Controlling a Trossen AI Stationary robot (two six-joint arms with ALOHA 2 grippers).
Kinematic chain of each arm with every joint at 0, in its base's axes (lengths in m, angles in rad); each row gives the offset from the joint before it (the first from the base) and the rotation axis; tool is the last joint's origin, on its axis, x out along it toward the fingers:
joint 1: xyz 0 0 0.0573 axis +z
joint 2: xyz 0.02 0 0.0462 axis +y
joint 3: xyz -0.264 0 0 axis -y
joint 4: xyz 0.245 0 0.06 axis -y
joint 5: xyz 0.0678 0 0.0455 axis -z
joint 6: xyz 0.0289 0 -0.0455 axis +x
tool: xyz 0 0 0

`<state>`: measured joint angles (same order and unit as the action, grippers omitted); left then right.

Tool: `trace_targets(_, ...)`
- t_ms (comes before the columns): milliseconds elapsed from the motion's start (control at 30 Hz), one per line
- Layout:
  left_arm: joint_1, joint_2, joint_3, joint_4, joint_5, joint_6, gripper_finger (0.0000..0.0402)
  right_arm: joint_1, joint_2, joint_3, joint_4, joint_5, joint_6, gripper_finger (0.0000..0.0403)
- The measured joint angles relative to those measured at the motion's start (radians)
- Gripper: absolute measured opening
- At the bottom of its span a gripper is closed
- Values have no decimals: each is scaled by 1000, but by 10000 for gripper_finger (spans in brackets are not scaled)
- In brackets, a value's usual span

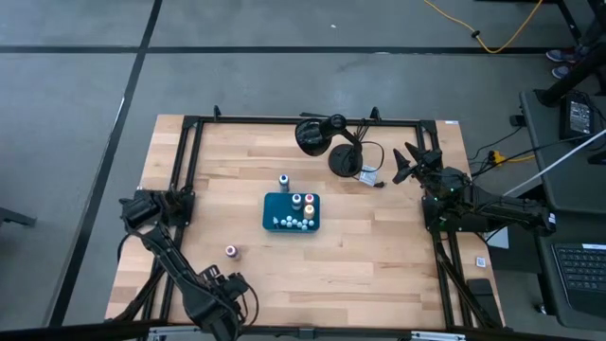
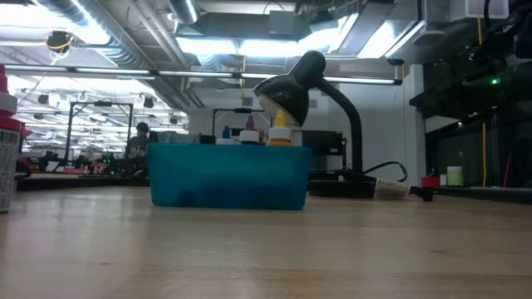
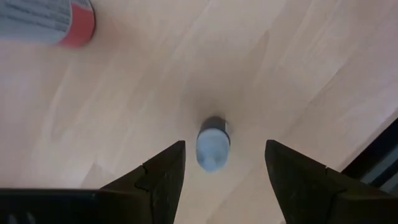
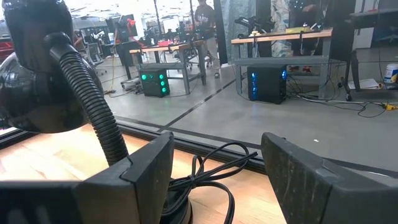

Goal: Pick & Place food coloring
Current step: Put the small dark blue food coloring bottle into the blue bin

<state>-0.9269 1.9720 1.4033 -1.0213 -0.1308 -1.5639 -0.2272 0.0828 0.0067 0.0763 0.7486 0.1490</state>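
The teal tray sits mid-table and holds several tiny food coloring bottles, whose tops stick up over its wall in the low view. A blue-topped bottle stands just beyond the tray's far side. A red-topped bottle stands toward the near left, and also shows as a bottle in the left wrist view. My left gripper is open at the near-left edge, pointing down. A pale-blue bottle shows on the wood between its fingers, untouched. My right gripper is open at the far right.
A black desk lamp with a gooseneck and a coiled cord stands at the far edge, just left of my right gripper. A black frame rail runs around the table. Bare wood lies between the tray and the near edge.
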Motion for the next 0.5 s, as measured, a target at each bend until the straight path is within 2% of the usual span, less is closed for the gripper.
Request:
trace_targets(167,-2,0,0,0,0,-8,196,0,0,0,0,0,0,244)
trace_targets(500,-1,0,0,0,-4,4,94,0,0,0,0,0,0,244)
